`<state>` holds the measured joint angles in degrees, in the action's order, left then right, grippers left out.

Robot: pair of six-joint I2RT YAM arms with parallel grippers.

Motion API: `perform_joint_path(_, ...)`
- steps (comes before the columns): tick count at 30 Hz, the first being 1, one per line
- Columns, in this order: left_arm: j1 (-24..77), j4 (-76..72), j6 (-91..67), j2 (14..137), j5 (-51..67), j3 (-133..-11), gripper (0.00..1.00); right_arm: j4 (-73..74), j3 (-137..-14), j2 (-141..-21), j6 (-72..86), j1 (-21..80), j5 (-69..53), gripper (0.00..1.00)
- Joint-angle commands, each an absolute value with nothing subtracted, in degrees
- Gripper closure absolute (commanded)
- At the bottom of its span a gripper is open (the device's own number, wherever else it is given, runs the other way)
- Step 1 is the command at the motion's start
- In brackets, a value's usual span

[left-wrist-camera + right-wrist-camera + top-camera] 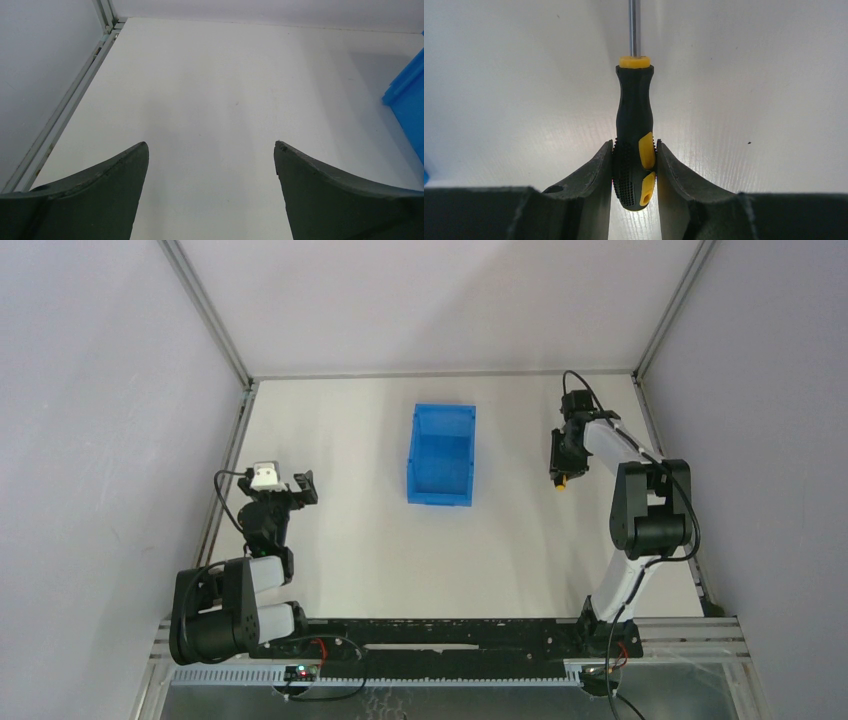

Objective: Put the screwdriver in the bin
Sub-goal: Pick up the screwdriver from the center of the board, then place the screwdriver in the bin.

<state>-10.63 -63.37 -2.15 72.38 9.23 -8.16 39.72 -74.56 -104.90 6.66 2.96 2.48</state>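
From the overhead camera I see the bin [441,455] sitting mid-table toward the far edge, and my right gripper [560,465] off to its right, near the table's [400,550] right edge, with the yellow butt of the screwdriver [562,483] poking out below it. The left gripper [290,490] hangs by the left edge, well apart from everything. Its wrist camera shows it released, fingers [100,190] spread over bare tabletop, and just a corner of the blue bin at the right of the frame. On the right wrist camera the gripper is clenched on the screwdriver, pinching only the ribbed butt end of the handle [634,115], while the shaft [634,30] runs forward out of frame; I cannot tell if it is clear of the surface. My worry is that short, rearward hold: the tool could pivot or slide out during the carry. The shaft leads, so if I come in low it may catch the bin wall and shove the bin.
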Motion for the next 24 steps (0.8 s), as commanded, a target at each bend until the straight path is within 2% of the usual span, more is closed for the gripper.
perform_joint_path(1,-10.3,-69.2,-2.7,72.5,9.2,-7.0,0.0,42.9,-80.0,-101.9,7.5,3.7,2.5,1.0)
perform_joint_path(24,-10.4,-69.2,-2.6,72.5,9.2,-7.1,0.0,55.2,-109.2,-98.9,11.3,11.7,5.7,1.0)
